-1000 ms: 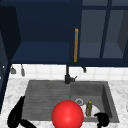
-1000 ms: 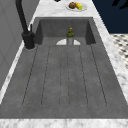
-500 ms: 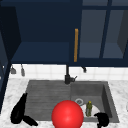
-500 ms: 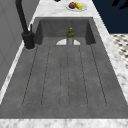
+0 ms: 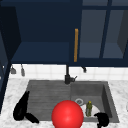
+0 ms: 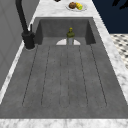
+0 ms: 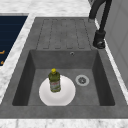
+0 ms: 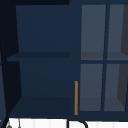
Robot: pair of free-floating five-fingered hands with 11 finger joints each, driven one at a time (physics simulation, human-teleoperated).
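My right hand (image 5: 102,119) hangs at the near right rim of the sink (image 5: 108,100), its fingers curled in on themselves and holding nothing; the thing nearest to it is the green bottle (image 5: 89,109), which stands upright on the white plate (image 7: 65,98) in the basin, just left of that hand and apart from it; the drain (image 7: 82,80) lies beside the plate toward the tap side. I judge the bottle light and stiff, a smooth plastic that could slip in my grip, and narrow enough to topple on the glazed plate if I nudge it; the best hold looks to be round its body below the yellow cap, fingers on one side and thumb on the other; the plate beneath I judge breakable, so I would not drag the bottle across it. My left hand (image 5: 21,108) hovers over the near left end of the draining board (image 6: 65,75), fingers straight and close together, thumb apart. A red ball (image 5: 67,115) sits at the near edge between my hands; the black tap (image 7: 100,37) stands at the far rim. Against the frame half a second ago, my left hand has moved slightly right and up over the draining board; my right hand, bottle and plate sit as they did.
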